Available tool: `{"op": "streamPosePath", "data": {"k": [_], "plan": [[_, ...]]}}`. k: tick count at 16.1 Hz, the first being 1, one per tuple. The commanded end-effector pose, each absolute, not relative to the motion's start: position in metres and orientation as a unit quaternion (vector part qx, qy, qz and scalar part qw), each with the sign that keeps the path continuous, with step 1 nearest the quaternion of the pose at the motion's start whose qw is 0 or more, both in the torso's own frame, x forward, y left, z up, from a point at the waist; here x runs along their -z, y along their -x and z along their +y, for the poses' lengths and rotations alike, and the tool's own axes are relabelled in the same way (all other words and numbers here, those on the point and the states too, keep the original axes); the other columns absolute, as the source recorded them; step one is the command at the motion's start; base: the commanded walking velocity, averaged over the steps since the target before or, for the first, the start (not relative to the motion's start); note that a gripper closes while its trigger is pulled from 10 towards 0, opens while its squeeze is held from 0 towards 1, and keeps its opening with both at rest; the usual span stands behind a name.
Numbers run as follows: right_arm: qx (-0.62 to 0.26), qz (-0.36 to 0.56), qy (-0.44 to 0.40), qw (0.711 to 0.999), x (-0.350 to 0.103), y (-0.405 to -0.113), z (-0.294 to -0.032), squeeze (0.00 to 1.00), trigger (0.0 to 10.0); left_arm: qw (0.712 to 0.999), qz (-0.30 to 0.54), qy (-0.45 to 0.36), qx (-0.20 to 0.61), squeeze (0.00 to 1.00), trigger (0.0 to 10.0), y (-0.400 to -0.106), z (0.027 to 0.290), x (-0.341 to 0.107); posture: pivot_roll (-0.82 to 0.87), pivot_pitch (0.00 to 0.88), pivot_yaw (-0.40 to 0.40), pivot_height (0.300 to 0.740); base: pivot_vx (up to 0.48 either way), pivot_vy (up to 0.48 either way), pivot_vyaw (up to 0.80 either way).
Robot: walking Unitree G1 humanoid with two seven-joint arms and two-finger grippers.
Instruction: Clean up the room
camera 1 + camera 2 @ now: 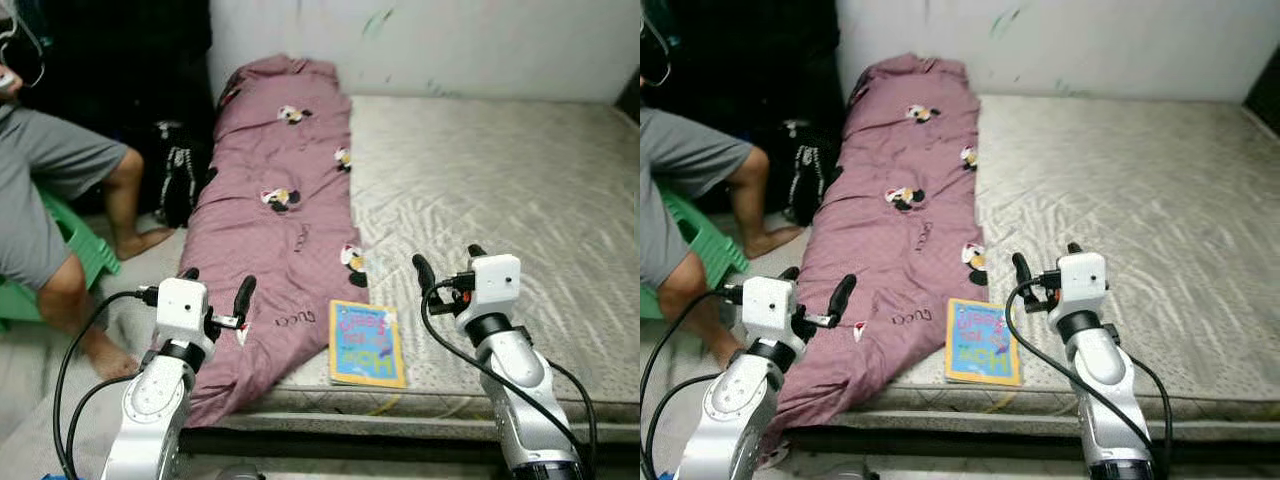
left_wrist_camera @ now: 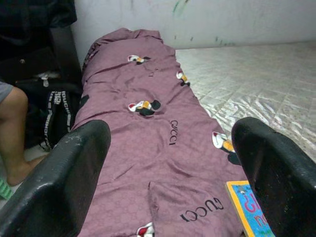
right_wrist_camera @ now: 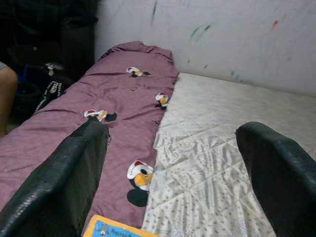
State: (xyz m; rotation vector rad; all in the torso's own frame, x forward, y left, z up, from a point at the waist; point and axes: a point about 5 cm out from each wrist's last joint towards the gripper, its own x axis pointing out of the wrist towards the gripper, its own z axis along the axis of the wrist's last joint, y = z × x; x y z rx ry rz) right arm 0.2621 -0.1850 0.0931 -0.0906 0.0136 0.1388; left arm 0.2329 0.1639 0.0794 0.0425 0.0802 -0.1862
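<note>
We get even, soft light on the mattress (image 1: 500, 180), the far left corner sinks into dark shadow, and the wrist views blur the near fingers (image 2: 64, 182).

mattress (image 1: 500, 190) right side bare, open reach; quilt (image 1: 270, 220) covers left strip; book (image 1: 366, 343) at near edge; person (image 1: 60, 200) crowds left floor.

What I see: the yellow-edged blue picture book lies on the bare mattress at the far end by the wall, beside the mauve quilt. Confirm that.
Not quite. The yellow-edged blue picture book lies at the near edge of the grey quilted mattress, not by the wall; it is beside the mauve quilt, as the left eye view shows.
</note>
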Motion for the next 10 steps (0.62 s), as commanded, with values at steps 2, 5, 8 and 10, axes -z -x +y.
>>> {"op": "streamPosePath", "data": {"k": [2, 5, 8, 10], "plan": [[-0.075, 0.013, 0.044, 0.996, -0.0919, -0.2616, -0.1840, 0.00, 10.0, 0.994, 0.041, -0.025, 0.095, 0.00, 10.0, -0.2324, 0.1640, -0.0806, -0.03, 0.000, -0.010, 0.740, 0.000, -0.240, 0.00], [-0.083, 0.013, 0.049, 0.995, -0.0925, -0.2624, -0.1838, 0.00, 10.0, 0.994, 0.042, -0.025, 0.096, 0.00, 10.0, -0.2329, 0.1616, -0.0795, -0.04, 0.000, -0.013, 0.740, 0.000, -0.289, 0.00], [-0.077, 0.013, 0.047, 0.996, -0.0927, -0.2638, -0.1852, 0.00, 10.0, 0.994, 0.041, -0.025, 0.094, 0.00, 10.0, -0.2328, 0.1619, -0.0795, -0.04, 0.000, -0.014, 0.740, 0.000, -0.307, 0.00], [-0.082, 0.011, 0.045, 0.996, -0.0931, -0.2649, -0.1814, 0.00, 10.0, 0.994, 0.042, -0.025, 0.094, 0.00, 10.0, -0.2328, 0.1629, -0.0794, -0.03, 0.000, -0.014, 0.740, 0.000, -0.306, 0.00]]}}
